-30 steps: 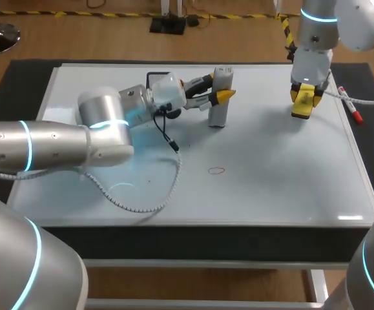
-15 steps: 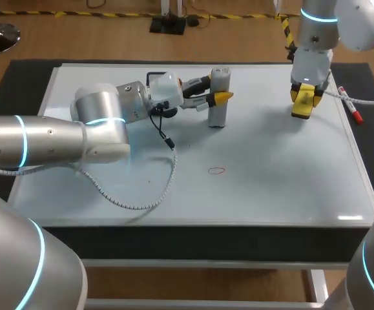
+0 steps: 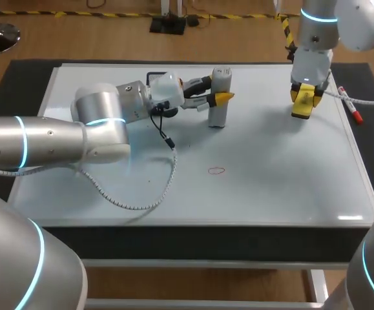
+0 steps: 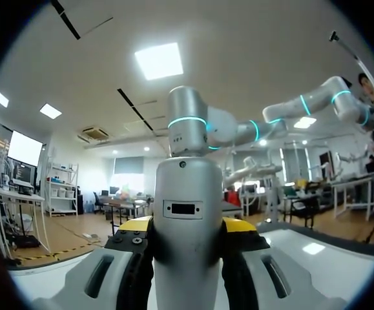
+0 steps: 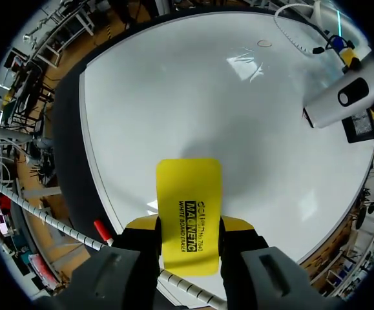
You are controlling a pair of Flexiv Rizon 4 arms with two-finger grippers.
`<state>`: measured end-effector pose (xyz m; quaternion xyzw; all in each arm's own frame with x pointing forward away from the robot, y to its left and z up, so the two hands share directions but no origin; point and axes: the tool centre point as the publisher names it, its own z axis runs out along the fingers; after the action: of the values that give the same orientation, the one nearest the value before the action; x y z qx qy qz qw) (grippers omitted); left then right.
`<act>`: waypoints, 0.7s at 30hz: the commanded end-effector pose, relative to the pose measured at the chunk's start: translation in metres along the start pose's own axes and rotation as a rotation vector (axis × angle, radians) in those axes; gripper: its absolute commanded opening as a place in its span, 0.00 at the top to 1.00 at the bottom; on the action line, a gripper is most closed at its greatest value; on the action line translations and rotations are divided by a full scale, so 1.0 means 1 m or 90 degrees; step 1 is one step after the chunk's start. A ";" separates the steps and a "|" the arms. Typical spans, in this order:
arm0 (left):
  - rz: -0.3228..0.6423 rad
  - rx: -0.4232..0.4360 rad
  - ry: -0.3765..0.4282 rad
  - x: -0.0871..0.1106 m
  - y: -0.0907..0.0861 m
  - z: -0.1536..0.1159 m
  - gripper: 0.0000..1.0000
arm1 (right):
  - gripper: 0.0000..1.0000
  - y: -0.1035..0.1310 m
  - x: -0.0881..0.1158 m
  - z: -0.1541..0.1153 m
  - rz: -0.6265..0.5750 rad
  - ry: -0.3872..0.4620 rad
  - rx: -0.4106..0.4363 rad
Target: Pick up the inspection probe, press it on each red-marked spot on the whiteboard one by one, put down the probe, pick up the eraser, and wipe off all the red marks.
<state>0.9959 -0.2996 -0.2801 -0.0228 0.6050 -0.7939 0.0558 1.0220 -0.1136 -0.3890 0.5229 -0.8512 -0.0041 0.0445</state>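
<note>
Left jaws: The left gripper (image 4: 188,227) is squeezed tight on the inspection probe (image 3: 219,97). It has one yellow tip on each side of it.
Probe: It is a grey-white tube, and it stands up straight near the far edge of the whiteboard (image 3: 270,161). Its bottom end is down at the board. I cannot tell if it presses on the board.
Right jaws: The right gripper (image 5: 188,227) is clamped on the yellow eraser (image 5: 188,194). A finger is on each long side, and the eraser sticks out ahead of the fingers.
Eraser place: It hangs over the far right part of the board and points down. A soft shadow lies on the white below it.
Red mark (image 3: 217,171): It is one small red ring drawn nearer the front of the board. It is well apart from both grippers.
In the way: Only bare white board lies between the probe and the ring. Nothing covers the ring.
Black box (image 3: 155,77): It is a small dark thing. It lies flat on the board just behind the left gripper and near the probe.
Cable (image 3: 145,197): It is white and curly. It drops from the left arm and lies in a loop on the board, left of the ring.
Red marker (image 3: 353,110): It lies at the right edge of the board, near the right gripper. A thin white cable runs from the right arm close by it.
Mat (image 3: 25,77): It is dark and lies under the board. It shows all around the board.
</note>
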 end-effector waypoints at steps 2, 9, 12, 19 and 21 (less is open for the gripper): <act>0.013 0.003 -0.007 0.008 -0.018 -0.005 1.00 | 1.00 -0.001 0.000 -0.001 -0.001 0.002 0.000; 0.027 0.026 -0.026 0.015 -0.038 -0.033 1.00 | 1.00 -0.001 0.000 -0.001 -0.001 0.002 0.000; 0.033 0.029 -0.046 0.019 -0.045 -0.053 1.00 | 1.00 -0.001 0.000 -0.001 -0.001 0.002 0.000; 0.049 0.035 -0.094 0.028 -0.062 -0.107 1.00 | 1.00 -0.001 0.000 -0.001 -0.001 0.002 0.000; 0.052 0.041 -0.103 0.031 -0.066 -0.122 1.00 | 1.00 -0.001 0.000 -0.001 -0.001 0.002 0.000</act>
<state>0.9688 -0.2011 -0.2553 -0.0384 0.5725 -0.8104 0.1181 1.0220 -0.1136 -0.3890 0.5228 -0.8513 -0.0042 0.0444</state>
